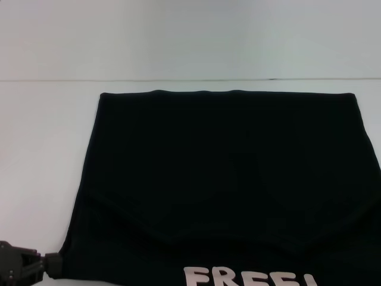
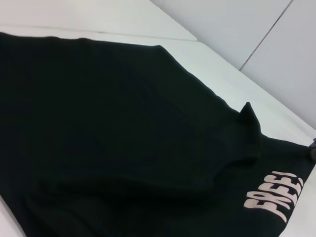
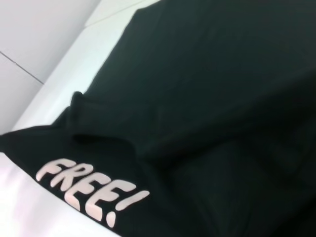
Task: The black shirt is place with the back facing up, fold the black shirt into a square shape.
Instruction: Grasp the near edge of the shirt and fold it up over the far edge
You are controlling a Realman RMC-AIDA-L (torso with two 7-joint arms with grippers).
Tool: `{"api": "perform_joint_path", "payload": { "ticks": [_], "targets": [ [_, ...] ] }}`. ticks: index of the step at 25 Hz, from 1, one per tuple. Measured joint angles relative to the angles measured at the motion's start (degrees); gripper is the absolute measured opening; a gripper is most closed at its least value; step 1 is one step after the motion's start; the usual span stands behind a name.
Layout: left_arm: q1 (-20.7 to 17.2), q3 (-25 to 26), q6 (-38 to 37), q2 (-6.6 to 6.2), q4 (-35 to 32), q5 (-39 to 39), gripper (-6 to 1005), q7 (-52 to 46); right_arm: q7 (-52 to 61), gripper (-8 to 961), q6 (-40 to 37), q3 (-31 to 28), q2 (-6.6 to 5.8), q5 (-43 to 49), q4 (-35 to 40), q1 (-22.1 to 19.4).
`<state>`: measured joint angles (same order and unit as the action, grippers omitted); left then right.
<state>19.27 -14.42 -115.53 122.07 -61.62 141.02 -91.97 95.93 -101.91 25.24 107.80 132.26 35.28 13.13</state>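
**Black shirt lies partly folded on white table, printed side turned up at near edge**

Head view: The black shirt (image 1: 226, 173) covers most of the white table (image 1: 41, 149), its far hem running straight just short of the table's back edge. Two slanting fold lines meet low in the middle, where the cloth sags because its near corners are held up. At the near edge pale lettering reading "FREE!" (image 1: 250, 278) shows, so a layer from the printed front appears to have been folded up onto the back. The left gripper (image 1: 18, 265) sits at the near left corner, clenched on the shirt's edge. The right gripper is out of sight here.

Left wrist view: The shirt (image 2: 123, 128) spreads across the table (image 2: 237, 74), with a small peak of fabric (image 2: 248, 116) standing up near the lettering (image 2: 274, 197). That raised pucker looks like cloth lifted by the right gripper's hold, not a loose fold. Only the tip of that gripper shows, at the right edge.

Right wrist view: The lettering (image 3: 91, 190) lies on a folded flap at the shirt's (image 3: 217, 89) near edge, beside a soft ridge. The table (image 3: 29, 207) shows pale beneath. No fingers show.

No containers appear in any view. Judging by the held corners, the fold seems midway, with the near portion likely needing another turn.
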Motion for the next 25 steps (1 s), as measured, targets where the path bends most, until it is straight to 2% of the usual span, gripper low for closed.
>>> {"api": "perform_joint_path", "payload": {
  "ticks": [4,8,9,10,11,13,16,19,25],
  "targets": [
    [1.31,0.24,0.66,-0.22,0.15,-0.37,26,-0.82,0.02,45,-0.81,-3.45,-0.09,-0.20,1.23,2.03],
    [5.80,0.39,5.60,-1.56,2.76,-0.45,27,-2.68,0.36,45,-0.21,-6.83,-0.14,-0.22,1.70,6.27],
    [5.80,0.39,5.60,-1.56,2.76,-0.45,27,-2.68,0.49,45,0.48,-7.38,-0.14,-0.20,1.70,7.46],
    [7.23,0.39,7.71,-2.13,4.14,-0.46,27,-3.04,0.60,45,1.16,-7.85,-0.14,-0.20,1.69,8.42],
    [10.61,0.18,12.30,-3.44,7.63,-0.43,27,-3.44,0.82,45,2.27,-8.34,-0.11,-0.19,1.67,9.55],
    [13.56,-0.11,16.72,-4.45,10.68,-0.24,27,-3.75,1.27,45,4.41,-9.26,0.02,-0.21,1.48,11.36],
    [17.12,-0.78,22.90,-5.54,13.77,-0.08,28,-4.36,2.49,45,8.48,-10.59,0.30,-0.25,1.01,13.78],
    [19.95,-2.97,30.19,-6.06,16.31,-0.09,28,-5.08,4.57,45,14.56,-11.02,0.90,-0.29,0.36,16.19],
    [23.58,-9.60,45.49,-5.79,20.02,-0.06,29,-5.94,5.07,46,30.84,-10.39,1.17,-0.26,-6.81,21.94]
  ]
}}
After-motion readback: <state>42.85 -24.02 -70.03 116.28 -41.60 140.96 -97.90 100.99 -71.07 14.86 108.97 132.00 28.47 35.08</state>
